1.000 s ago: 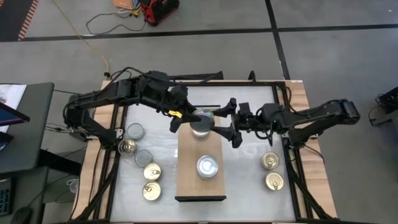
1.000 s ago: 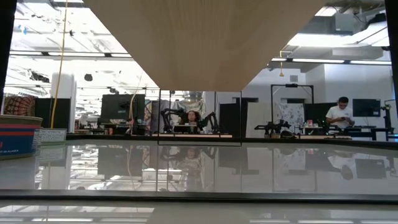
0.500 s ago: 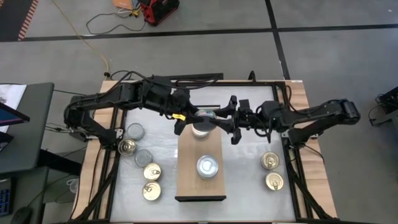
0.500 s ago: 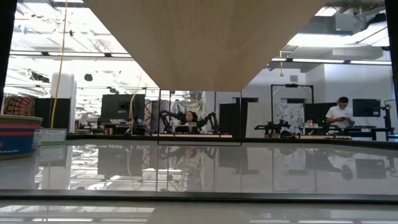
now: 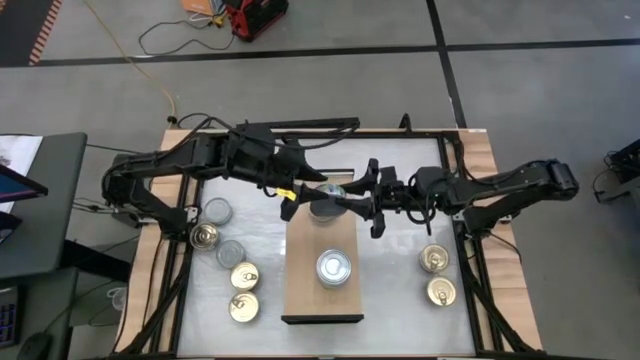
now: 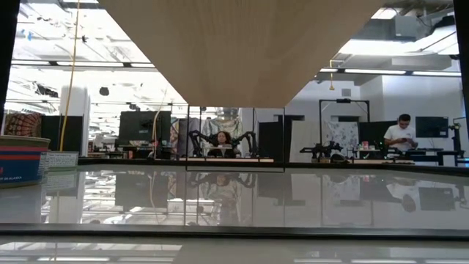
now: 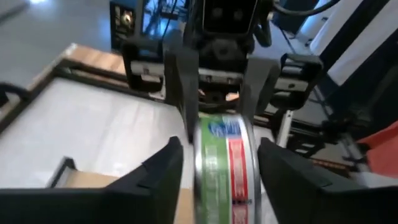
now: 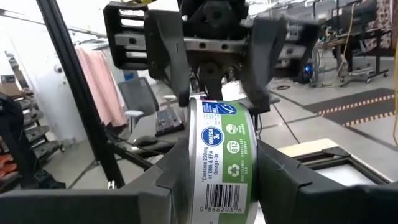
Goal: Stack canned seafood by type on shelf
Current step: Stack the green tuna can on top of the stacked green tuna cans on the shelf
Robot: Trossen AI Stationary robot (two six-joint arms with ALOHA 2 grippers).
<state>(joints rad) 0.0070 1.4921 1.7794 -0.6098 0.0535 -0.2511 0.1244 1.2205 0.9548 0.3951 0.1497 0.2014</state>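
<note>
Both grippers meet over the far end of the shelf (image 5: 322,262), which lies lengthwise at mid-bench (image 5: 400,270). The right gripper (image 5: 352,199) has its fingers closed against the sides of a green-labelled can (image 5: 327,198), held on edge above the shelf's far end; the right wrist view shows this can (image 8: 221,158) pinched between the two dark fingers (image 8: 281,180), barcode facing the camera. The left gripper (image 5: 298,196) faces it from the other side with jaws spread wide around the can (image 7: 224,165), its fingers (image 7: 158,171) clear of the label. One silver-lidded can (image 5: 334,267) lies flat at mid-shelf. On the bench left of the shelf sit five cans (image 5: 232,253), gold and silver lids mixed; two gold-lidded cans (image 5: 436,274) sit to the right. The low view shows the shelf's underside (image 6: 242,51), the bench top with cans at the left edge, and the room beyond.
</note>
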